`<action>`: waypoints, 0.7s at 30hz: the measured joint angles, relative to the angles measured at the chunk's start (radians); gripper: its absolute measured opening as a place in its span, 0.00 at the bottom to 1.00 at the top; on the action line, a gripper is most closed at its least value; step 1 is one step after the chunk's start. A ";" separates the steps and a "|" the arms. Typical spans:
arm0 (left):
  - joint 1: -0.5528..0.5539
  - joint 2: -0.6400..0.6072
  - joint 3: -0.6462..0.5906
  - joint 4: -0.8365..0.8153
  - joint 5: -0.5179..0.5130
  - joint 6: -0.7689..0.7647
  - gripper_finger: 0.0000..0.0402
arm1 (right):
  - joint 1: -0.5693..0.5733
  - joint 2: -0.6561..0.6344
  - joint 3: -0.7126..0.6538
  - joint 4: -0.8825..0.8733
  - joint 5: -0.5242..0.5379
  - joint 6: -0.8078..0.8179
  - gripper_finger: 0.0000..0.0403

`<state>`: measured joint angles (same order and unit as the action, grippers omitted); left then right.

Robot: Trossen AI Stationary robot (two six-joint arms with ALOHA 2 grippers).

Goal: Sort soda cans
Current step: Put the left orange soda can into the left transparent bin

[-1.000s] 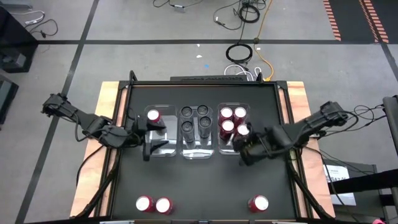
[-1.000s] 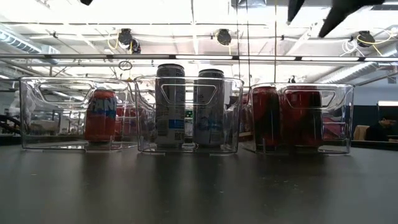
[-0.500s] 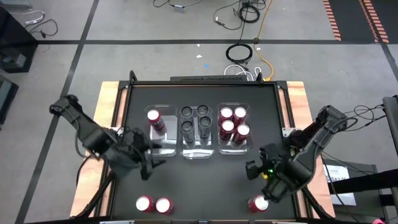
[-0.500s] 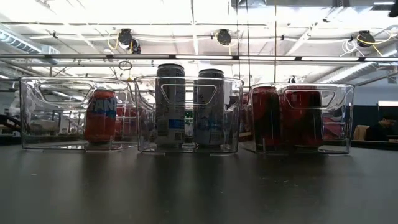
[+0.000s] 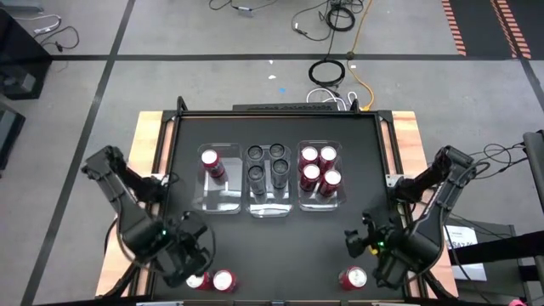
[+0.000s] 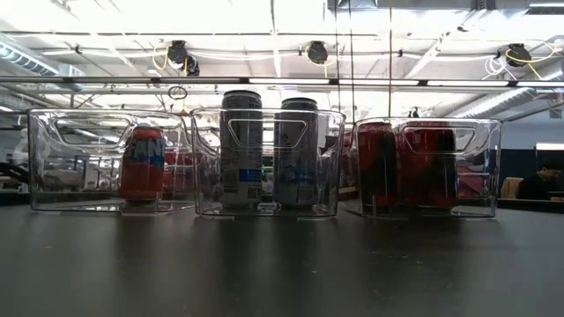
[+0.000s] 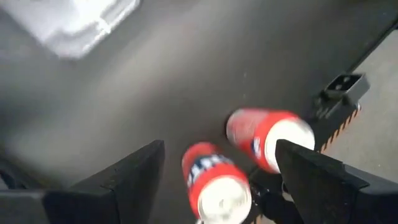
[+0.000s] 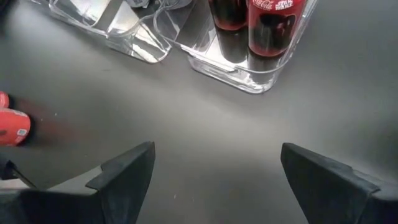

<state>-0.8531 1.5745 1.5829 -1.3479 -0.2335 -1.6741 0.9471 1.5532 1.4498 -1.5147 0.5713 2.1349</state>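
**A:** High view first: how many cans stood where, from the left?

**B:** Three clear rectangular plastic bins sat in a row. The left bin (image 5: 223, 197) held one red soda can with a silvery-white top (image 5: 210, 159). The middle bin (image 5: 267, 206) held four dark grey cans (image 5: 267, 165). The right bin (image 5: 320, 201) held four red cans (image 5: 319, 167).

**A:** And loose on the black table (image 5: 280, 246)?

**B:** Three red cans along the near edge: a pair at the left (image 5: 214, 280), one at the right (image 5: 353, 278).

**A:** The grippers?

**B:** The left gripper (image 7: 217, 171) hovered above the pair, fingers spread wide, holding nothing. The right gripper (image 8: 214, 171) hung near the single can, equally wide, empty too.
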 joint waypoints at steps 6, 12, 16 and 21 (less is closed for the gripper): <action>-0.101 0.040 0.000 -0.001 -0.013 -0.185 0.78 | 0.021 0.000 0.000 -0.006 0.004 -0.001 0.85; -0.153 0.090 -0.025 0.012 -0.021 -0.311 0.78 | 0.022 0.000 0.000 -0.006 0.005 -0.003 0.85; -0.157 0.121 -0.042 0.087 -0.002 -0.305 0.78 | 0.023 0.000 0.000 -0.006 0.005 -0.003 0.85; -0.156 0.150 -0.047 0.118 0.014 -0.301 0.78 | 0.023 0.000 0.000 -0.006 0.004 -0.001 0.85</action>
<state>-1.0092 1.7246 1.5360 -1.2299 -0.2199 -1.9755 0.9699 1.5532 1.4494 -1.5208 0.5755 2.1339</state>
